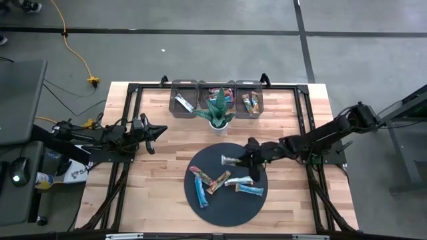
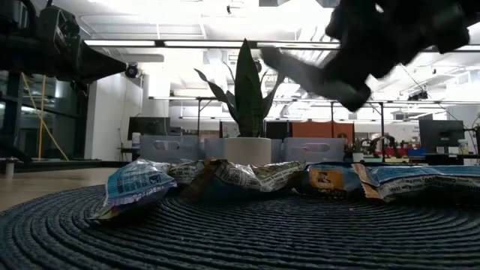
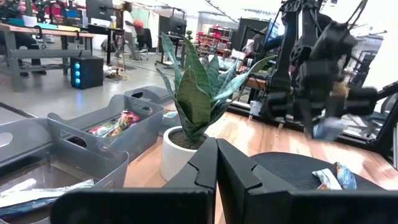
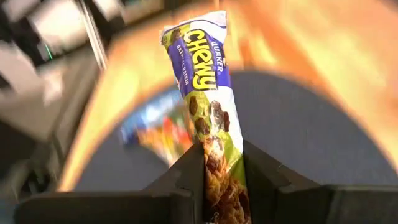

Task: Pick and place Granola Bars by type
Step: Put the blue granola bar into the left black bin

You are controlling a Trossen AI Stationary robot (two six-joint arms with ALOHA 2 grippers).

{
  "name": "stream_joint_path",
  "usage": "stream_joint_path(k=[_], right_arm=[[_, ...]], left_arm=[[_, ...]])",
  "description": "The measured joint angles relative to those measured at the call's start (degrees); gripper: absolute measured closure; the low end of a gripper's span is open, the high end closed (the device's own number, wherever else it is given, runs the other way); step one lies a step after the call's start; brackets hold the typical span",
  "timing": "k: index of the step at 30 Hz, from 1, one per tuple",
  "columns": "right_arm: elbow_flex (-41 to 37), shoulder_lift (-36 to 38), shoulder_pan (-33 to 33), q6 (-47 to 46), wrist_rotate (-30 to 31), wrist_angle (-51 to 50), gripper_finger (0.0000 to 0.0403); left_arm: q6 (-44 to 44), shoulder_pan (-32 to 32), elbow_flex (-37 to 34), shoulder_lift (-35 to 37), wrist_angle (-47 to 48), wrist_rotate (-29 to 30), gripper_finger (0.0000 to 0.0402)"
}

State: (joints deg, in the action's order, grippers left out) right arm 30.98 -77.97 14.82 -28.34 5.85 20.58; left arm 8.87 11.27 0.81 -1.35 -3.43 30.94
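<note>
behind the mat point(image 1: 213, 200), potted plant point(image 1: 218, 107) fronts three bins point(image 1: 185, 90).

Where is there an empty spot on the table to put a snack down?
Bare wood lies between the round dark mat and the left gripper, and in the table's near left corner. It is crowded on the mat, strewn with granola bars, and around the potted plant by the bins.

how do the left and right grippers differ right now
The right gripper is shut on a Chewy granola bar and hangs over the dark round mat; the left gripper is shut on nothing. The right gripper is at work among the loose bars, while the left gripper waits off the mat by the table's left edge, facing the potted plant. Both are dark and two-fingered.
</note>
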Motion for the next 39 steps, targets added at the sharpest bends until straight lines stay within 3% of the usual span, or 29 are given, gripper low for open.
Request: stream_joint_path(k=[10,14,18,29,34,39], right_arm=[[0.1,0.1,-4.3,0.1,8.2,29.4,0.033],[2.7,0.1,-6.7,0.6,10.3,33.4,0.033],[10.5,0.0,-9.2,4.7,10.3,28.5,0.033],[36.5,-0.1,-20.1,10.6,10.1,-1.5,0.033],[40.9,0.0,-27.8,10.3,7.6,-3.8,0.033],[41.4,-2.2,-36.2,3.4,2.1,-4.0,0.033]], left_arm=[[0.0,0.0,0.0,0.0,0.0,0.0,0.04],[0.0,0.0,0.0,0.0,0.0,0.0,0.04],[0.0,0.0,0.0,0.0,0.0,0.0,0.04],[0.0,0.0,0.0,0.0,0.0,0.0,0.04],[0.0,0.0,0.0,0.0,0.0,0.0,0.04],[0.0,0.0,0.0,0.0,0.0,0.0,0.04]])
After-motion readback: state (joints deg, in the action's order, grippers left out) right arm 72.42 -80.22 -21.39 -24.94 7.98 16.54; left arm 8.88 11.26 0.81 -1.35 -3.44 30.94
